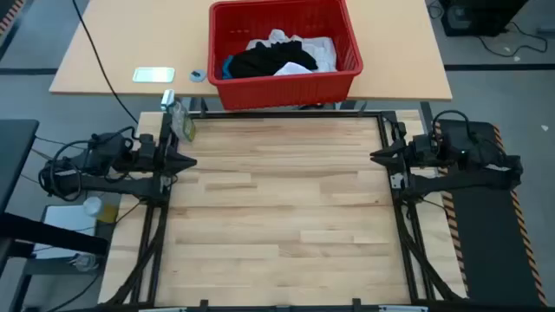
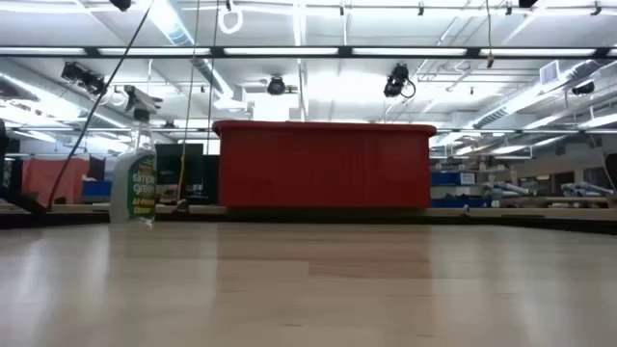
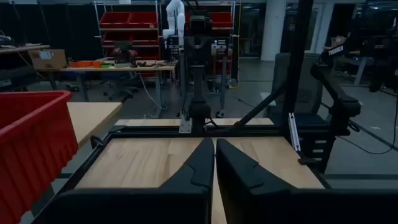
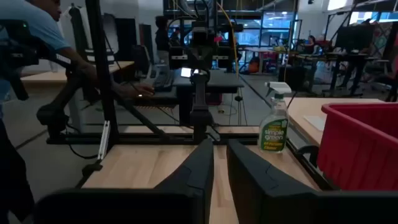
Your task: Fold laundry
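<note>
A: Why is the wooden table lying bare?

B: The heap of black and white cloth laundry is sitting in the red plastic basket at the high view's upper centre, awaiting unloading.

A: And the arms?

B: The left gripper at mid-left and the right gripper at mid-right are waiting at the edges, the left's jaws closed, the right's slightly open, both empty.

1 red plastic basket, rectangular, upright on the beige tabletop beyond the wooden tabletop. 1 spray bottle, green cleaner with white trigger head, upright at the wooden tabletop's far corner, near the basket but apart from it. 1 flat white rectangular item and 1 small round item, kind unclear, side by side on the beige tabletop. 1 person in a light blue top stands in the room behind.
</note>
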